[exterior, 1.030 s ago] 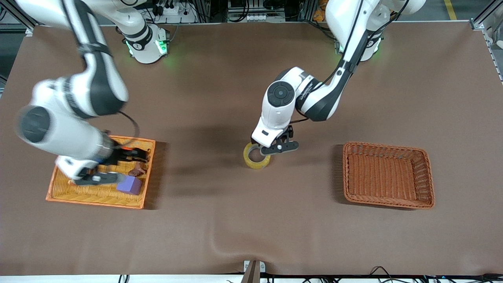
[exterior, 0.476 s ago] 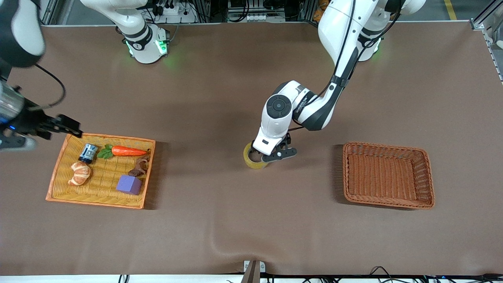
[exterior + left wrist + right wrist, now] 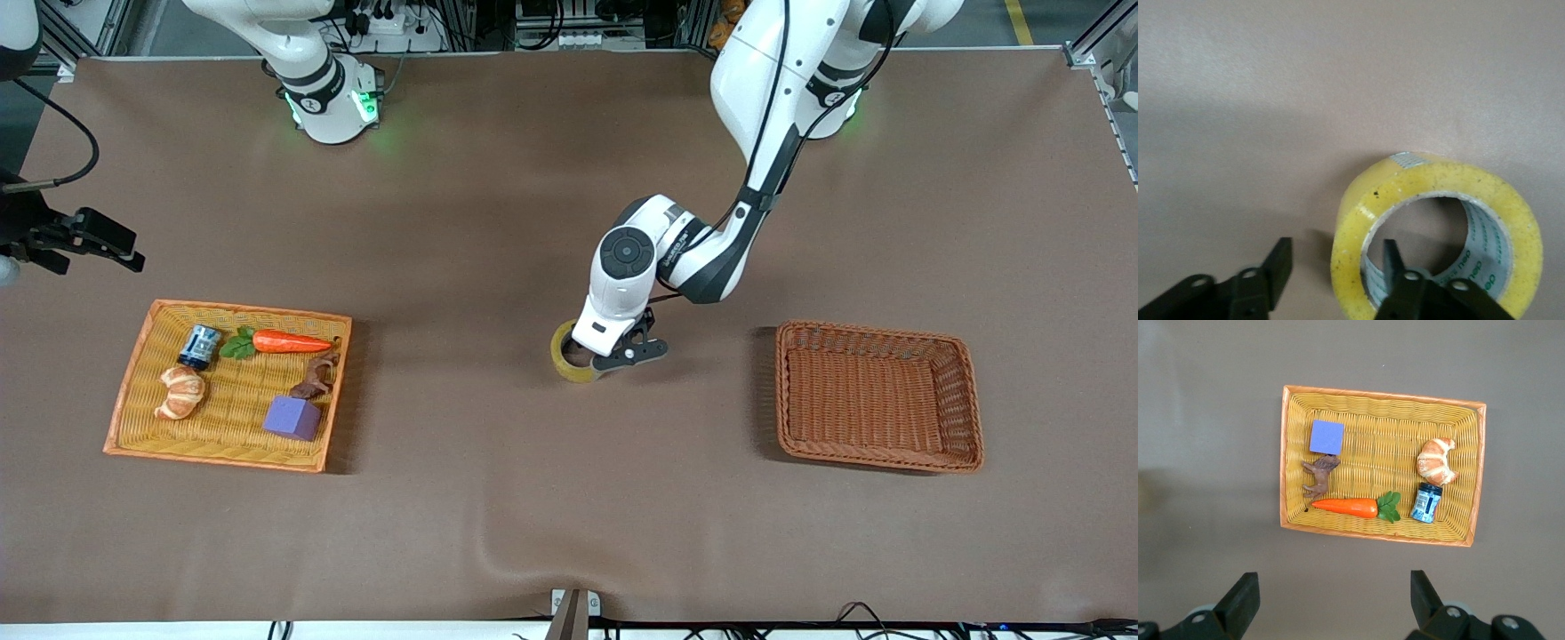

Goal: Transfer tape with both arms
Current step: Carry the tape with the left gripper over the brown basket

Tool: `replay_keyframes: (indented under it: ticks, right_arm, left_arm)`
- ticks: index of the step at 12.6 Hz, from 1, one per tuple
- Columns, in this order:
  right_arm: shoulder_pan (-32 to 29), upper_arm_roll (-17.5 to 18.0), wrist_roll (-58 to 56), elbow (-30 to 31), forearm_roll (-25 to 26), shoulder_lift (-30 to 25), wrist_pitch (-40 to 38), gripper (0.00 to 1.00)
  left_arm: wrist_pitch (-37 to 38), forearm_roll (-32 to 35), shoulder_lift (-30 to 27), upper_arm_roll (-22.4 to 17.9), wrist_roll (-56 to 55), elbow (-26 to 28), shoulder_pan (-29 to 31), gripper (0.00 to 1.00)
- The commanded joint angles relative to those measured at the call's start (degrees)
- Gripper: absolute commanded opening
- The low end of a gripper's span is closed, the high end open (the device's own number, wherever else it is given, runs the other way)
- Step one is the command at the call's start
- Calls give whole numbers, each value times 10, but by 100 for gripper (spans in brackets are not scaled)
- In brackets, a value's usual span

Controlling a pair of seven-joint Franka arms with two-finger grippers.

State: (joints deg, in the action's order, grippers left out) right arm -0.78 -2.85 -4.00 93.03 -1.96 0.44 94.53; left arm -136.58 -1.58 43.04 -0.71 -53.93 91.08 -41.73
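Five items in yellow tray (image 3: 124, 418), brown basket (image 3: 965, 400) bare.

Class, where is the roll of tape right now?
In the front view the tape lies on the table's middle, between the yellow tray and the brown basket, with the left gripper straddling its wall.

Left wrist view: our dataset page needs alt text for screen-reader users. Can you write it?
The left end effector straddles the wall of a yellow tape roll standing on its flat side on the brown table, one finger inside the centre hole and the other outside the roll. The fingers are not yet pressed against the wall.
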Motion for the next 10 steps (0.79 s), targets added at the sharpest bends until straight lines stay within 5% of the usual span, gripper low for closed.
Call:
replay_keyframes:
  ticks: [1,2,3,7,10]
  right_arm:
    - [-17,11,4,13,6,-18,-19,100]
    - [-17,12,4,7,6,-18,-28,100]
    - [-17,13,4,-3,6,-18,-41,100]
    - [-17,13,3,-27,7,-18,-81,100]
    - [-14,16,4,-50,12,-11,-82,100]
  left_arm:
    - [-5,-11,6,-3,-6,-11,-5,30]
    - [-5,-11,6,-3,-6,-11,-5,4]
    - [-5,-11,5,-3,-6,-11,-5,0]
    - [24,-4,-78,-5,22,-6,44,0]
    - [94,-5,-140,-4,145,-8,118,0]
